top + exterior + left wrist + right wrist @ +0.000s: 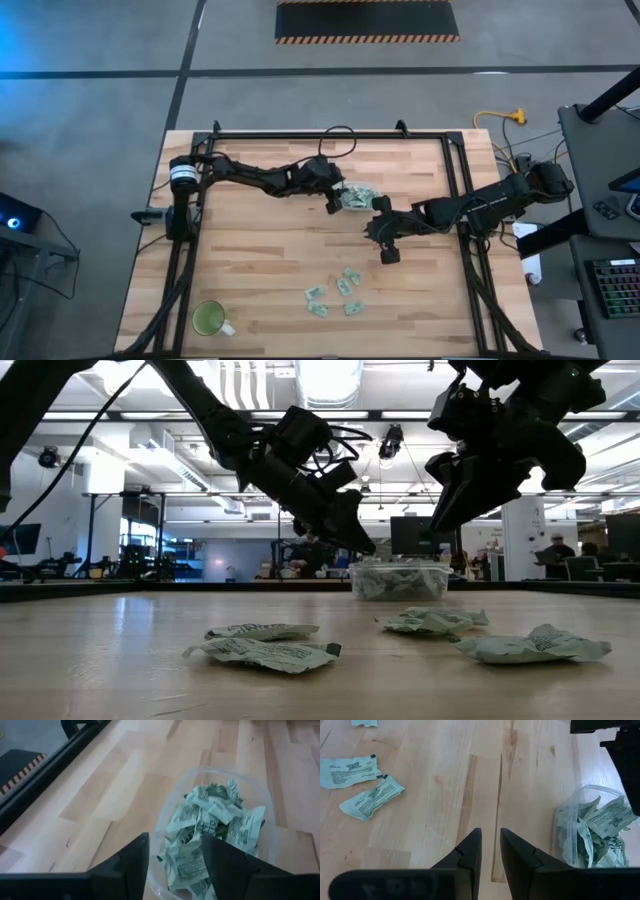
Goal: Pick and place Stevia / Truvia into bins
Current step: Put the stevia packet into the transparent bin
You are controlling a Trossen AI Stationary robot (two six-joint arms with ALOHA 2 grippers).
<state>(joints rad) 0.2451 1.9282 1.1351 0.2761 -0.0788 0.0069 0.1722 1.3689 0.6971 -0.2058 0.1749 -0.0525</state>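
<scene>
The clear tub point(356, 197) stands on the table's far middle, filled with crumpled pale green and white sachets point(210, 827). My left gripper point(175, 840) hovers open over the tub's left part, one finger by the tub's left rim, the other over the middle of the pile and holding nothing; it also shows from the side point(355, 540). My right gripper point(490, 832) hangs above bare wood just near and right of the tub point(570, 827), its fingers a narrow gap apart and empty. Several loose sachets point(335, 292) lie flat on the table nearer the front edge point(370, 795).
A green cup with a handle point(209, 319) stands at the near left corner. A black frame rail point(330, 133) runs along the table's far edge and down both sides. Bare wood lies between the tub and the loose sachets point(265, 645).
</scene>
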